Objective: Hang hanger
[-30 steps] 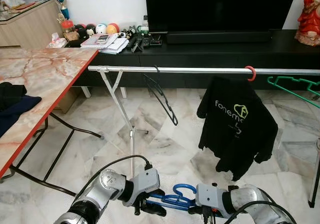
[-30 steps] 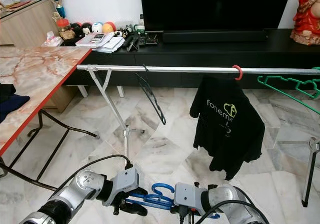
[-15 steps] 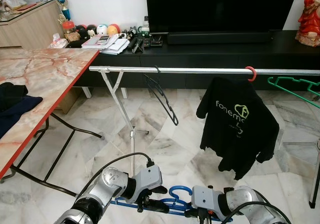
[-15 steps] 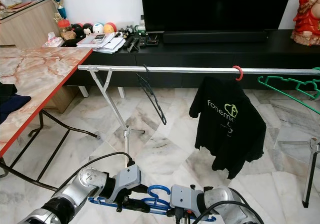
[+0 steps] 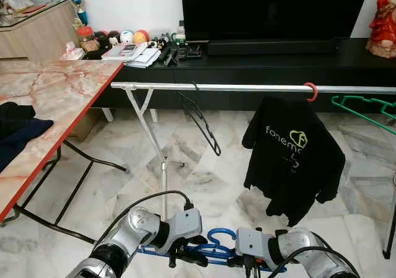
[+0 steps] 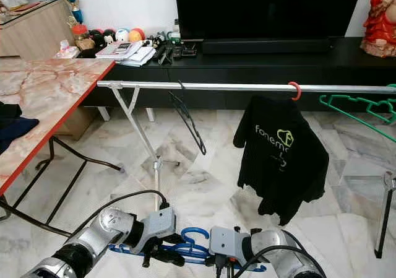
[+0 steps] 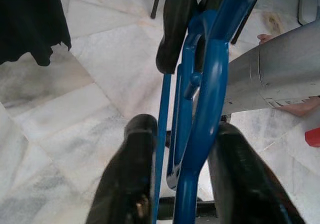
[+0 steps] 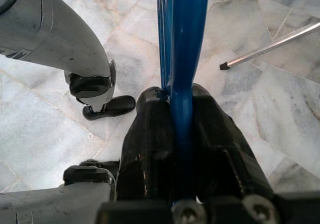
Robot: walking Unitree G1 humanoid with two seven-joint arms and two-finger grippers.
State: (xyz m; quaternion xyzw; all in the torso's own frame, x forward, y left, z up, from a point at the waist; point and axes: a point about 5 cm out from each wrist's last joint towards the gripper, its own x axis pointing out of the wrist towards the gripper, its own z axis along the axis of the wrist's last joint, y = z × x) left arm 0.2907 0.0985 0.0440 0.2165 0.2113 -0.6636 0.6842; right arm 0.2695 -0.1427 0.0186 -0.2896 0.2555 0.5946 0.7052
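A blue hanger (image 5: 213, 248) lies roughly level, low in front of me, hook (image 5: 223, 233) upward. My left gripper (image 5: 185, 253) is open around it left of the hook; its fingers (image 7: 130, 174) stand apart on both sides of the blue bars (image 7: 202, 109). My right gripper (image 5: 245, 264) is shut on the hanger's right part, its pads tight against the bar (image 8: 182, 34). Ahead and higher runs a silver clothes rail (image 5: 247, 87).
On the rail hang a bare black hanger (image 5: 204, 120), a black T-shirt (image 5: 294, 157) on a red hook (image 5: 311, 91), and a green hanger (image 5: 365, 108) at the right. A marble table (image 5: 55, 98) stands left, a black TV stand (image 5: 278, 67) behind.
A second ago the hanger ended at my left gripper; its left end now sticks out past it. My right gripper keeps its hold. The view has shifted slightly.
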